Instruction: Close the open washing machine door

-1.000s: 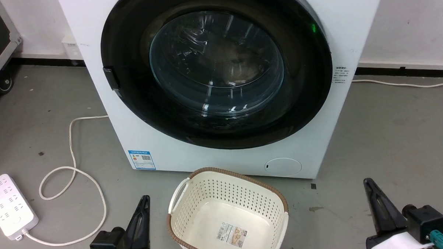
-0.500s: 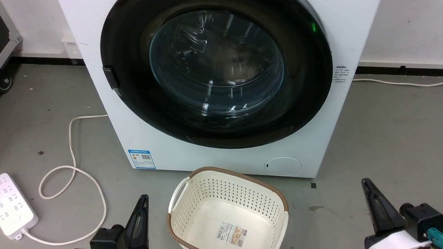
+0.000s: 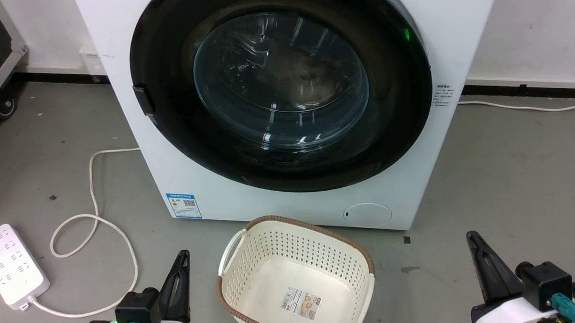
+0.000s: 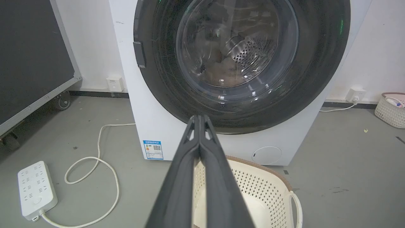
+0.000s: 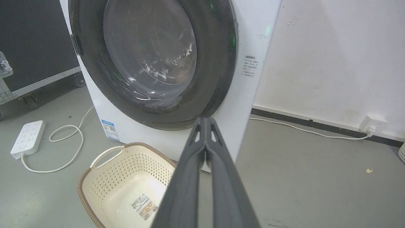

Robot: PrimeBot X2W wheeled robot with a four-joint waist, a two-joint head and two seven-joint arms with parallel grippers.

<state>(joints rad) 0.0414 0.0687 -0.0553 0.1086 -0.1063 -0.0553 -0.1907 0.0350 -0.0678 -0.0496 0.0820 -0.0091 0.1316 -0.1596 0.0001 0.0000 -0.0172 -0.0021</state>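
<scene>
At far centre stands the white washing machine point(image 3: 197, 193). The washing machine door point(image 3: 280, 85) lies flush against its front. A cream basket point(image 3: 234, 287) sits just near of it, with a power strip point(image 3: 11, 266) at near left. The left gripper point(image 3: 182, 258) and right gripper point(image 3: 471, 238) flank the basket, fingers pressed together, holding nothing, well apart from the door.
</scene>
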